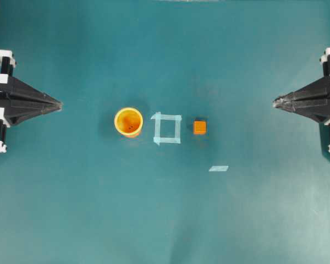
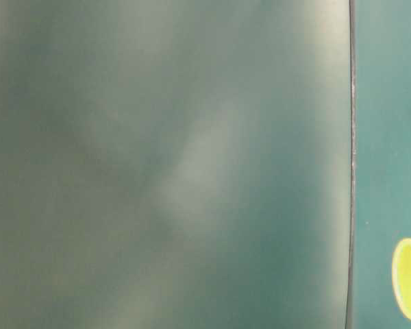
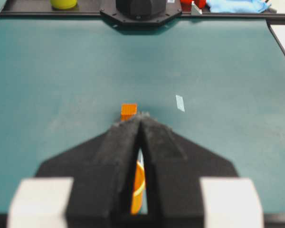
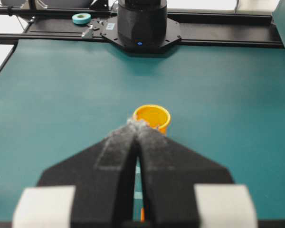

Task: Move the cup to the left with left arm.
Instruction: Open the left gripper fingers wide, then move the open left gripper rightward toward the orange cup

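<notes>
Left gripper point(image 1: 59, 104) jaws closed, empty; cup point(image 1: 128, 121) apart

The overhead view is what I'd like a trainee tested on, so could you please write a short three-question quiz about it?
1. True or false: the cup stands inside the tape square.
2. Which thing lies to the right of the tape square in the overhead view: (A) the cup, (B) the orange cube, (C) the loose tape strip?
3. How do the jaws of the left gripper stand, and does it hold anything?

Key
1. False: it stands upright just outside the square's left edge.
2. B; the strip lies further right and lower, away from the row.
3. Shut, tips together, holding nothing; it sits at the left edge, well apart from the cup.
</notes>
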`<state>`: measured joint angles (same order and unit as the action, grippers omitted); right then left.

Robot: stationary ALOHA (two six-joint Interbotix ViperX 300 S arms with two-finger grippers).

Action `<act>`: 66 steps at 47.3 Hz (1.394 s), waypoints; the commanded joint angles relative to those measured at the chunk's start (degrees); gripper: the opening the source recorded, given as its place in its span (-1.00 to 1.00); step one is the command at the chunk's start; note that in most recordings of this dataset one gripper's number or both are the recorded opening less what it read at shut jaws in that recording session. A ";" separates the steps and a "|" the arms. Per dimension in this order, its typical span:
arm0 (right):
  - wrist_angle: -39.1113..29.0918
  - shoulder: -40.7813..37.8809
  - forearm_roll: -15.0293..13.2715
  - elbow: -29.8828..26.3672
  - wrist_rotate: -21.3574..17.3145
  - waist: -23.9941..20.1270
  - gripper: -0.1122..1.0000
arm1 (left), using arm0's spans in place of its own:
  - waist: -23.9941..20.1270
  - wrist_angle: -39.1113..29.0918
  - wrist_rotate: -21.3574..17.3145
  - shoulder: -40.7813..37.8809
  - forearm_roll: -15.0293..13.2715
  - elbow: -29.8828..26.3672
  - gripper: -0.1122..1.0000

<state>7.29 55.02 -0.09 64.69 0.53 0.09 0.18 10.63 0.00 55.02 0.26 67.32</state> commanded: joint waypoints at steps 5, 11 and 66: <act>0.18 -0.35 0.09 -1.85 -0.09 0.09 -0.81 | 0.09 -1.23 0.35 -0.53 0.18 -1.41 -0.41; 0.18 -0.35 0.09 -1.85 -0.09 0.00 -0.81 | 0.09 -1.23 0.35 -0.53 0.18 -1.41 0.05; -0.18 -0.26 0.09 -2.37 -0.18 0.09 -0.81 | -2.99 -5.36 -2.02 -27.86 0.97 -3.16 0.69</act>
<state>6.94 55.02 0.00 64.34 0.44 0.09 -2.55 4.48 -1.58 28.83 0.97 64.95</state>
